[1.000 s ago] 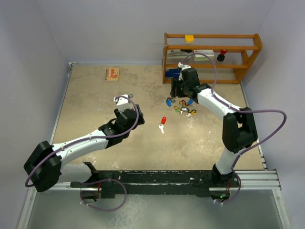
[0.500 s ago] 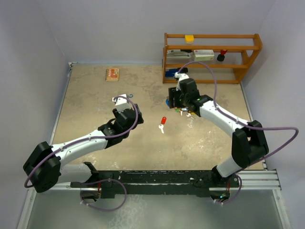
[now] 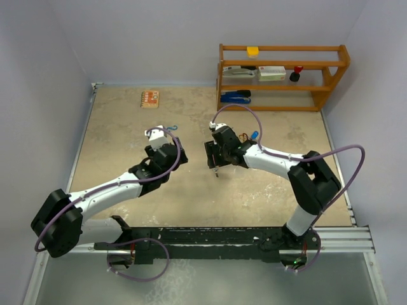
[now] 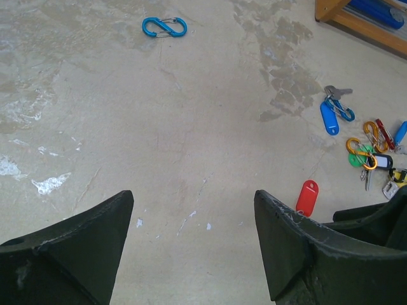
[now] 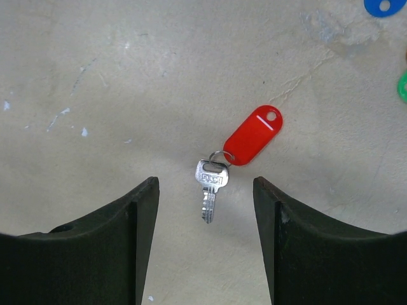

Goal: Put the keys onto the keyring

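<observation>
The right pincer (image 5: 203,189) is hovering released over a silver key (image 5: 210,180) with a red tag (image 5: 253,135), seemingly clear of the desk (image 5: 95,95); the left pincer (image 4: 192,203) is gaping too.

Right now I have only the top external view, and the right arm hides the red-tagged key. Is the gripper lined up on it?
Observer: Yes. The right wrist view shows the silver key lying untouched between the fingers of the open right gripper.
Operator: Where is its tag?
Observer: The red tag, joined by a small ring, lies beyond the key, up and right.
Operator: And the other arm?
Observer: The left gripper is open and empty; a blue clip lies ahead of it.
</observation>
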